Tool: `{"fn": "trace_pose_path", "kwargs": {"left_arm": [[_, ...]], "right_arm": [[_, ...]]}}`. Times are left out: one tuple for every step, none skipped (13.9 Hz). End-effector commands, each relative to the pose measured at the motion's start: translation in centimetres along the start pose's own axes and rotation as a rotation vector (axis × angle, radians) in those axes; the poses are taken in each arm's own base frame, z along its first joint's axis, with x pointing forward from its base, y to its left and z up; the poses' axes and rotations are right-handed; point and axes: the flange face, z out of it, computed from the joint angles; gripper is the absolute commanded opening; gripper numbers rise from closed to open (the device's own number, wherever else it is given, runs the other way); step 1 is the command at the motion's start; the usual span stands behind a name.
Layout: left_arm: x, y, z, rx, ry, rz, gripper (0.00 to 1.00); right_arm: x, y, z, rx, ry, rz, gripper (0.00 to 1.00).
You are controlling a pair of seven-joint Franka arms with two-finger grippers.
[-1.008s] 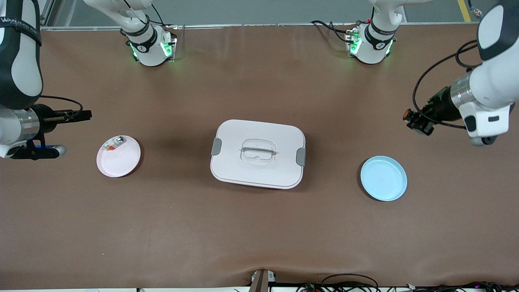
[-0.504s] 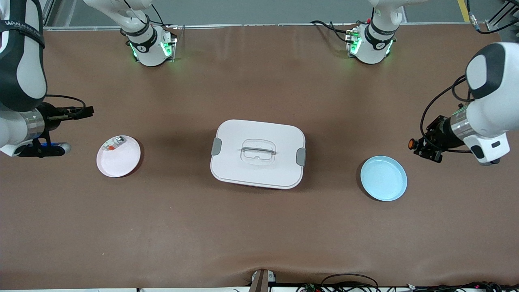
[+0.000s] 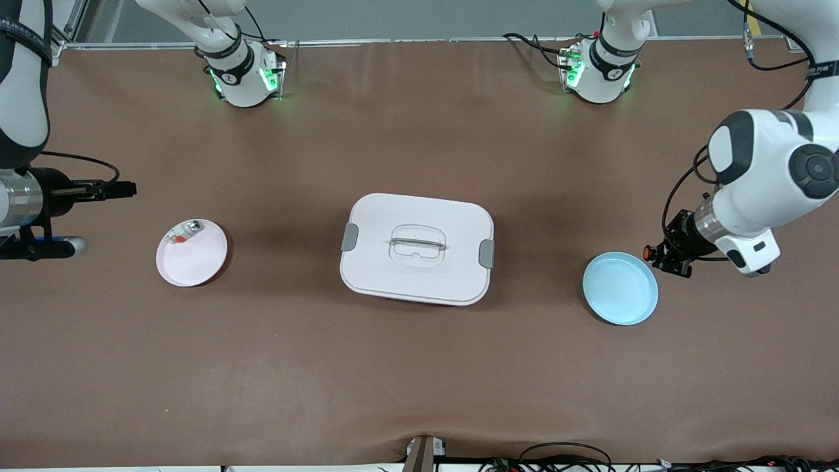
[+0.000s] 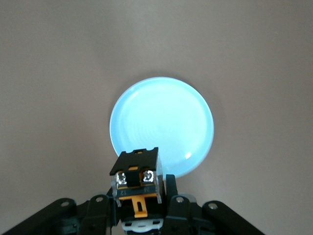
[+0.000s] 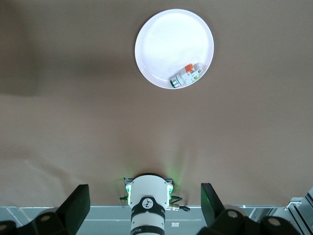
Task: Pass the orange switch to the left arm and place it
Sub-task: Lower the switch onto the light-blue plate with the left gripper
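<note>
The orange switch [image 3: 651, 252], a small black block with an orange part, is clamped in my shut left gripper [image 3: 663, 257]. It hangs just off the rim of the blue plate [image 3: 620, 288], toward the left arm's end of the table. In the left wrist view the orange switch [image 4: 137, 180] sits between the fingers [image 4: 170, 190], with the blue plate [image 4: 162, 122] below it. The white box [image 3: 417, 249] with grey latches stands mid-table. My right gripper [image 3: 121, 190] hovers open and empty near the right arm's end, its fingers [image 5: 76, 205] wide apart.
A pink plate [image 3: 192, 255] lies beside the right gripper and carries a small white-and-orange piece [image 3: 183, 231]; the same piece [image 5: 187, 76] shows in the right wrist view. Both arm bases [image 3: 242, 75] stand along the table edge farthest from the front camera.
My left arm swung down with the switch, from well off the blue plate to right beside its rim. The right gripper drifted slightly toward its end of the table.
</note>
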Motion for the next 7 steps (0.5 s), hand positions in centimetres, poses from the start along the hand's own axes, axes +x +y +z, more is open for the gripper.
{"fn": "trace_pose_path", "kwargs": {"left_arm": [[0.2, 0.8, 2.8, -0.004, 0.027, -0.025, 0.00], [0.3, 1.0, 4.1, 0.010, 0.017, -0.026, 0.00], [0.5, 1.1, 5.1, 0.018, 0.011, -0.028, 0.00], [0.6, 1.2, 6.1, 0.024, 0.004, -0.029, 0.00], [0.6, 1.3, 6.6, 0.024, 0.001, -0.027, 0.00], [0.7, 1.4, 7.4, 0.024, -0.005, -0.030, 0.00], [0.7, 1.6, 8.3, 0.023, -0.009, -0.030, 0.00]], "right_arm": [[-0.5, 0.0, -1.2, -0.002, 0.018, 0.008, 1.00], [-0.6, 0.4, -1.2, 0.000, 0.018, 0.043, 1.00], [-0.7, 0.7, -1.3, 0.006, 0.019, 0.058, 1.00], [-0.9, 1.2, -1.3, 0.018, 0.020, 0.050, 1.00], [-1.2, 1.3, -1.6, 0.019, 0.026, 0.016, 1.00], [-1.3, 1.0, -1.7, 0.020, 0.029, -0.061, 1.00], [-1.7, 0.8, -2.0, 0.002, 0.033, -0.089, 1.00]]}}
